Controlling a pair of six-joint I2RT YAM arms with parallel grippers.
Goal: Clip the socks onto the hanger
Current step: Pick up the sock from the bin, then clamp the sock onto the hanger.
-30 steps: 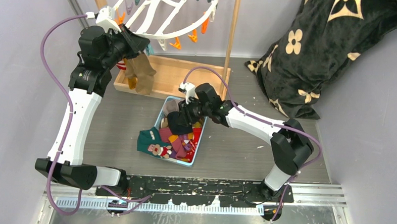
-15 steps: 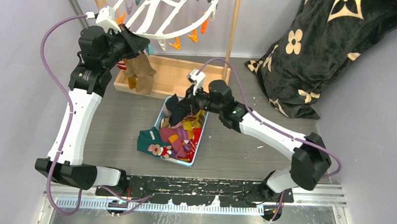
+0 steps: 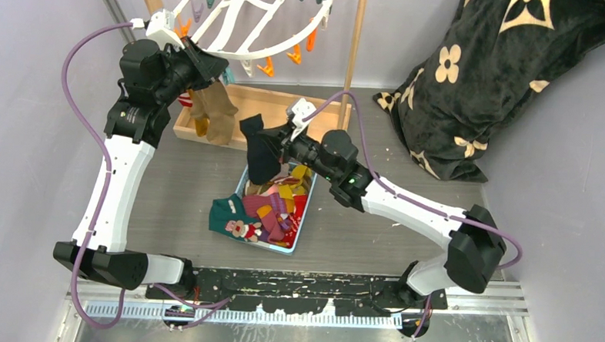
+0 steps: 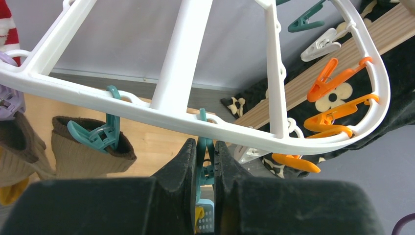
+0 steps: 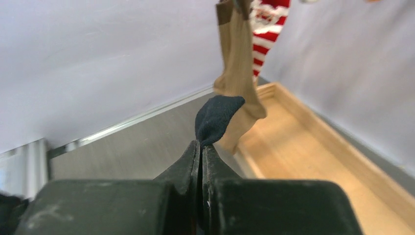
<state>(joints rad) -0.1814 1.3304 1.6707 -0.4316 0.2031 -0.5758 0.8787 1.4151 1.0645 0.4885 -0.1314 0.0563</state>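
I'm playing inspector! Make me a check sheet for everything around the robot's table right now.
Surface: grey table, a few pale specks on its right side.
Job's things: white hanger up top, with a tan sock and a striped sock clipped on; more socks piled in the blue bin.
Clutter: flowered black blanket heaped at the far right; wooden stand under the hanger.
Grippers: left gripper shut on a teal clip on the hanger's rim; right gripper shut on a black sock near the bin's far end.
Cables: purple cables loop off both arms.
Surroundings: plain pale walls; nothing else seen.
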